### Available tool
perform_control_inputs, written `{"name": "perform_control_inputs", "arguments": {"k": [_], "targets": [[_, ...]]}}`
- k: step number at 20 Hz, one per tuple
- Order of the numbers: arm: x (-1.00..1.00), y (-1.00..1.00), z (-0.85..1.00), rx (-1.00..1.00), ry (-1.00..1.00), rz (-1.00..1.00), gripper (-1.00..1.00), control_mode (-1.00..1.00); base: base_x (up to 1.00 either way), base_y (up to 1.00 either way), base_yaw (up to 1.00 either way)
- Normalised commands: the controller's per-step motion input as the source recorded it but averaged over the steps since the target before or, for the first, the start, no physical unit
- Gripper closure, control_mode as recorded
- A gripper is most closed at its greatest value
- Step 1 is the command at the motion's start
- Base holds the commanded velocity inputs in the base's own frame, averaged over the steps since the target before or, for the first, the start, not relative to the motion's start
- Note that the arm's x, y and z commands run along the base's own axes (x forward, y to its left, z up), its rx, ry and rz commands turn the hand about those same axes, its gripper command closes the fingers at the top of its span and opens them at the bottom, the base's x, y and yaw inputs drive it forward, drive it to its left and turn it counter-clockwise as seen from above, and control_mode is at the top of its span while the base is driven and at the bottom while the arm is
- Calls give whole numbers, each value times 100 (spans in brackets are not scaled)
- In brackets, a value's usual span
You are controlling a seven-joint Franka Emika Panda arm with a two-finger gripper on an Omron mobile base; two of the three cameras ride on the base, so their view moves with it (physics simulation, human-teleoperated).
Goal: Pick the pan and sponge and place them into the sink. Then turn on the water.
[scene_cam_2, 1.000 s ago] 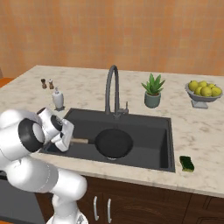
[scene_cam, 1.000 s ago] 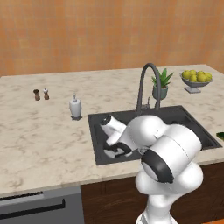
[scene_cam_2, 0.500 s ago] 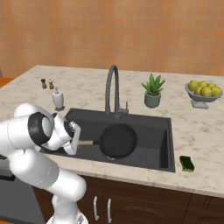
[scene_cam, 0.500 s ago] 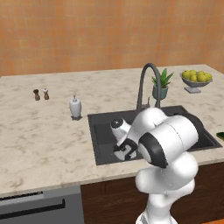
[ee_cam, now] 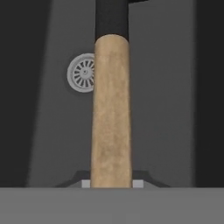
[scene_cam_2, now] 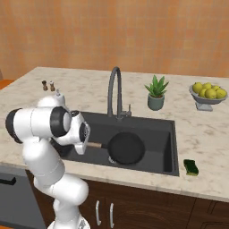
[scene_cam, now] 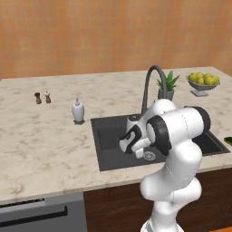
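A: Gripper [ee_cam: 111,183] state?
B: Was clamped on the pan [scene_cam_2: 126,148] by its wooden handle [ee_cam: 111,109].
A: Pan location?
B: Inside the sink [scene_cam_2: 167,138], above the basin floor, drain [ee_cam: 82,73] beside the handle. Sponge [scene_cam_2: 192,167] lay on the counter [scene_cam_2: 205,134], right of the sink.

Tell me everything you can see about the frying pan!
The pan is small, round and black, with a straight light-brown wooden handle. It sits level inside the dark sink, handle pointing toward the robot. The gripper is shut on the handle's end, and the drain shows beneath it.
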Motion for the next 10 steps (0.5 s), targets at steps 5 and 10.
{"name": "perform_control_inputs", "arguments": {"k": [5, 10], "targets": [[29, -1, -57, 6, 1, -2, 100, -100, 0, 0, 0], [15, 0, -71, 0, -5, -10, 100, -100, 0, 0, 0]]}}
